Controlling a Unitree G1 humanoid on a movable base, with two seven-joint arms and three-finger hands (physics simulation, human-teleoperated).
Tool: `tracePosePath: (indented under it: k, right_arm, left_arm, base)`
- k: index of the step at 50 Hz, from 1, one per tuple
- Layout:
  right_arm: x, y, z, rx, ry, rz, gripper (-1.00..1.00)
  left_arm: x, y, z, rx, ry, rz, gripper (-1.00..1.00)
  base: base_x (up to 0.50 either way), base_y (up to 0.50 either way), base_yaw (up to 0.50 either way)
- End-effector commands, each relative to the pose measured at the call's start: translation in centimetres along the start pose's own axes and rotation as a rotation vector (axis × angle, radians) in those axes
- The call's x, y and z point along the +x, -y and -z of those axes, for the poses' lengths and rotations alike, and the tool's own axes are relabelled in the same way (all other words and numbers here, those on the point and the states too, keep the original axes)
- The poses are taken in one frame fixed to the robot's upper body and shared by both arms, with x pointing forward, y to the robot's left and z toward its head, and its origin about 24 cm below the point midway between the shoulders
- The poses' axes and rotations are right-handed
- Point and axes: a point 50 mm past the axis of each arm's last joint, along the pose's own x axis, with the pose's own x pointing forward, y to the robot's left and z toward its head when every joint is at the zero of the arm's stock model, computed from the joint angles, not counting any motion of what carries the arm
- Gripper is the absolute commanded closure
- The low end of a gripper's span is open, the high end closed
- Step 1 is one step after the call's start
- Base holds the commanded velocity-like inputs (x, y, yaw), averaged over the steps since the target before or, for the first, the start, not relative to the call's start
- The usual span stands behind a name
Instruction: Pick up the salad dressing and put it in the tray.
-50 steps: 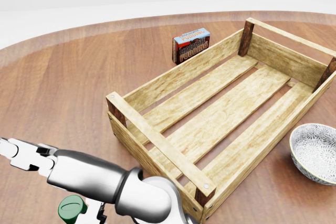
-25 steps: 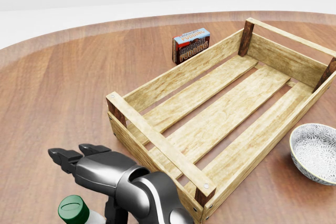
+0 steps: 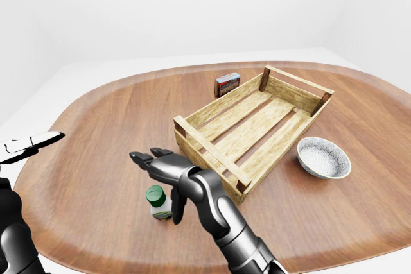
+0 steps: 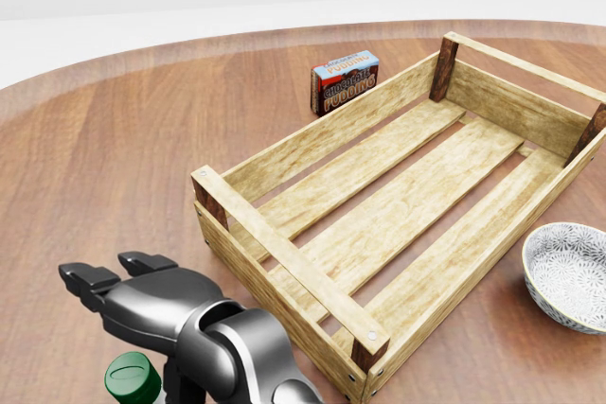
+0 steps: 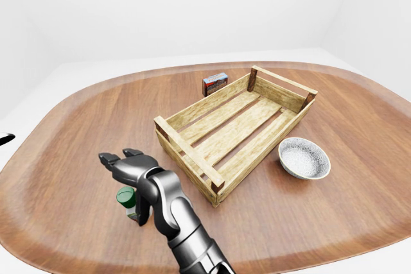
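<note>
Since half a second ago, my right hand (image 3: 160,170) has slid toward the left of the head view, so its two upper fingers (image 4: 90,279) now reach out past the green cap. It is spread wide and holds nothing; the upper fingers point away over the tabletop (image 3: 103,126) while a third hangs down just beside the salad dressing (image 3: 158,202). Whether that lower finger touches the bottle I cannot quite tell, since my own forearm hides the gap.

The salad dressing stands upright on the tabletop, near the short end of the tray (image 3: 212,156) but outside it. The tray is empty. Beyond its far long side stands a pudding box (image 3: 227,84), and a patterned bowl (image 3: 324,157) sits just beside its other long side. My left hand (image 3: 29,145) hangs at the left edge of the left-eye view, well apart, fingers extended.

What worries me is the bottle tipping: it is tall with a narrow base, and closing from above and to one side could push the cap over before I get a wrap on the body. Lifting too low could catch the tray's end rail.
</note>
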Motion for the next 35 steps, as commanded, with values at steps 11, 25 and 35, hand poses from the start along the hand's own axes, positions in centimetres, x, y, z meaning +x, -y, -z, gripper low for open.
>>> tracePosePath:
  k: [11, 25, 35]
  right_arm:
    - [1.1, -1.0, -0.3, 0.087, 0.073, -0.088, -1.00]
    - [2.1, -1.5, 0.7, 0.108, 0.038, -0.145, -1.00]
    - [2.8, -1.5, 1.7, 0.009, -0.054, -0.181, -1.00]
  left_arm:
    - [0.0, 0.1, 0.1, -0.008, -0.005, 0.001, -1.00]
    - [-0.1, 0.1, 0.3, -0.014, -0.013, 0.005, -1.00]
    - [0.0, 0.0, 0.4, -0.026, -0.018, 0.001, -1.00]
  base:
    - [0.00, 0.00, 0.00]
    - [0.00, 0.00, 0.00]
    - [0.00, 0.00, 0.00]
